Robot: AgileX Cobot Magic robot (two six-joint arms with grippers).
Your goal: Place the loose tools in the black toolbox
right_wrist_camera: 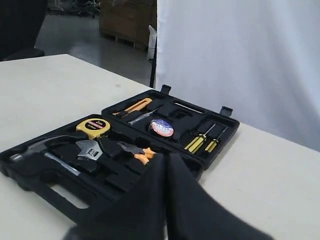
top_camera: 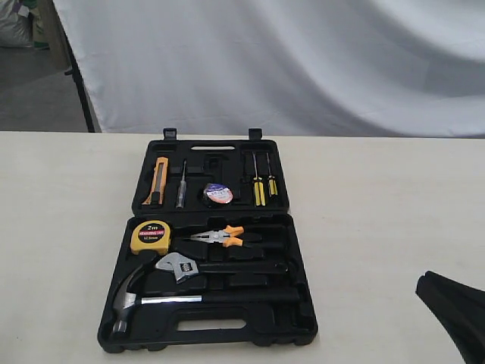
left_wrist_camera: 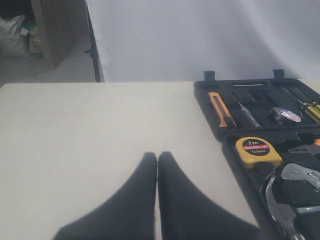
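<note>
The black toolbox [top_camera: 301,273] lies open on the table. In its near half rest the claw hammer [top_camera: 129,297] and the adjustable wrench [top_camera: 180,266], each in a recess. The dark tape roll [top_camera: 218,194] sits in the far half. My left gripper [left_wrist_camera: 158,156] is shut and empty over bare table, to the left of the case. It does not show in the exterior view. My right gripper [right_wrist_camera: 166,157] is shut and empty, held off the case's right side [top_camera: 426,282]. The hammer [right_wrist_camera: 35,148], wrench [right_wrist_camera: 88,148] and tape roll [right_wrist_camera: 162,127] show in the right wrist view.
A yellow tape measure [top_camera: 149,236] and orange-handled pliers [top_camera: 226,237] lie in the near half. A utility knife [top_camera: 158,180] and screwdrivers [top_camera: 258,186] lie in the far half. A white curtain [top_camera: 303,61] hangs behind the table.
</note>
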